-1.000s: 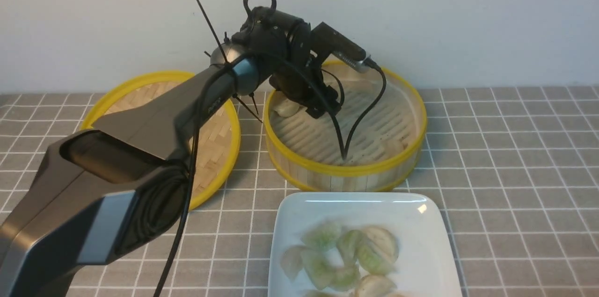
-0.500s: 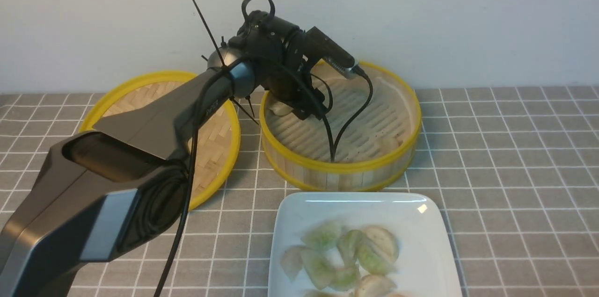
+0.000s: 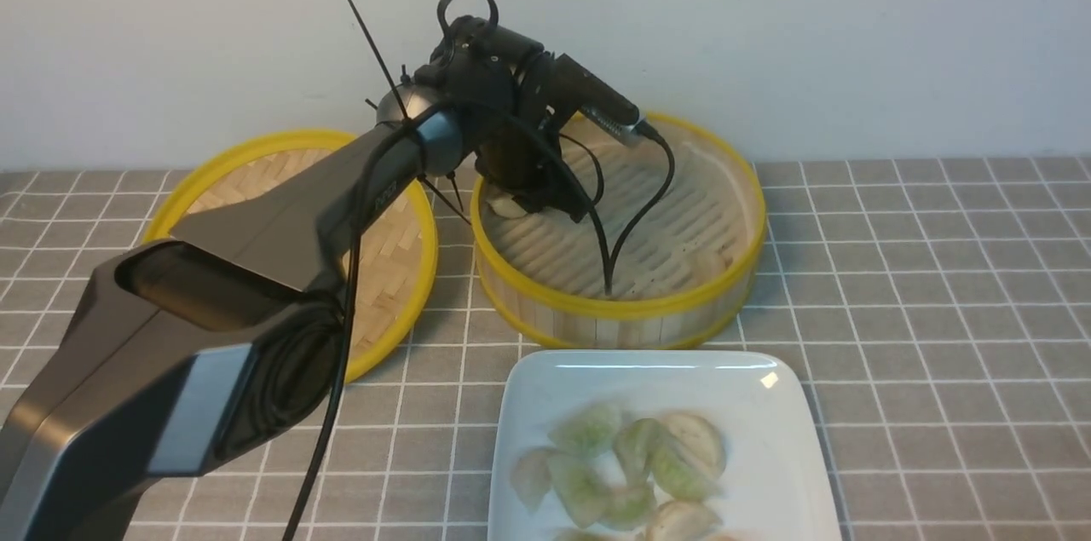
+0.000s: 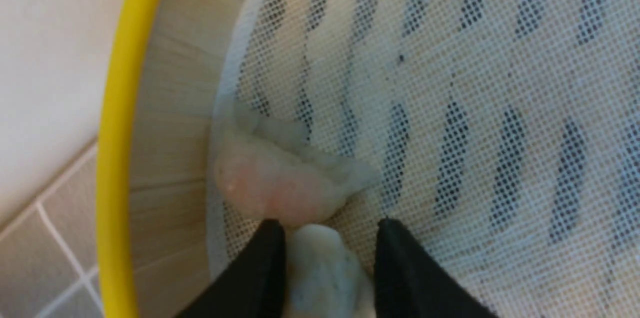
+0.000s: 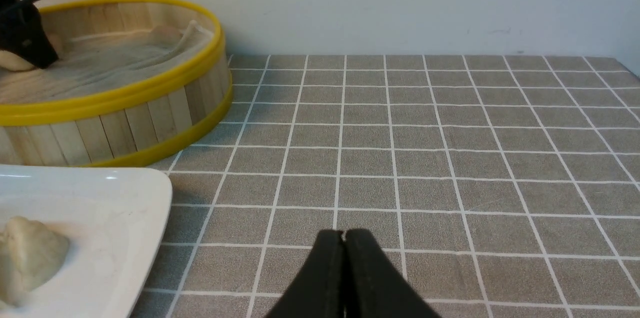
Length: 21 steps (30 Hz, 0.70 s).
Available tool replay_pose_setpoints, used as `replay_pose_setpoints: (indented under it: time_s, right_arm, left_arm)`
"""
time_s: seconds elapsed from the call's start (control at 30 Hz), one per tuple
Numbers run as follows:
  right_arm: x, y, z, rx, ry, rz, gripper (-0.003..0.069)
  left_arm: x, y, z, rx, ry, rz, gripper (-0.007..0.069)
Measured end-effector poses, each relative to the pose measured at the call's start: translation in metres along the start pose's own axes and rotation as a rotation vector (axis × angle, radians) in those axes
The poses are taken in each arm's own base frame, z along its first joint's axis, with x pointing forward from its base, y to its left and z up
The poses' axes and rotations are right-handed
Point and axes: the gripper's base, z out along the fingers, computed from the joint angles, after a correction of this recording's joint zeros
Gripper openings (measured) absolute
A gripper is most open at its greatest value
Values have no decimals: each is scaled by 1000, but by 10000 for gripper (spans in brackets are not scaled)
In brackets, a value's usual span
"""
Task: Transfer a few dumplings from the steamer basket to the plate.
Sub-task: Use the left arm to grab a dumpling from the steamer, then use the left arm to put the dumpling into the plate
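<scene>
Fingers (image 4: 262, 268) of the left gripper (image 4: 327, 233) stood pinched on a pale dumpling (image 4: 320, 278), one black tip pressed to each side, low on the mesh liner (image 4: 450, 107) by the left inner wall of the steamer basket (image 3: 622, 308); a pinkish dumpling (image 4: 275, 183) lay touching it, against that wall. Right gripper (image 5: 344, 253) hung over the grey checked tablecloth (image 5: 450, 132), fingers clenched tip to tip, holding nothing, well apart from the basket. Plate (image 3: 656, 375) sat just in front of the basket with a heap of dumplings (image 3: 635, 464) on it; woven lid (image 3: 388, 268) lay beside the basket on the left.
</scene>
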Motion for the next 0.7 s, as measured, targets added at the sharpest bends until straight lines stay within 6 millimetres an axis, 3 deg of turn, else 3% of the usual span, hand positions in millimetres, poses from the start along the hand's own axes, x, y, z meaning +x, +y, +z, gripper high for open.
replay_pose_setpoints:
  time_s: [0.17,0.37,0.7]
  right_arm:
    - [0,0,0,0,0,0,-13]
    - [0,0,0,0,0,0,-13]
    - [0,0,0,0,0,5,-13]
  left_arm:
    - [0,-5,-19,26,51,4,206]
    - [-16,-3,-80,76,-49,-38,206]
    - [-24,-24,-148,385,-120,-86,205]
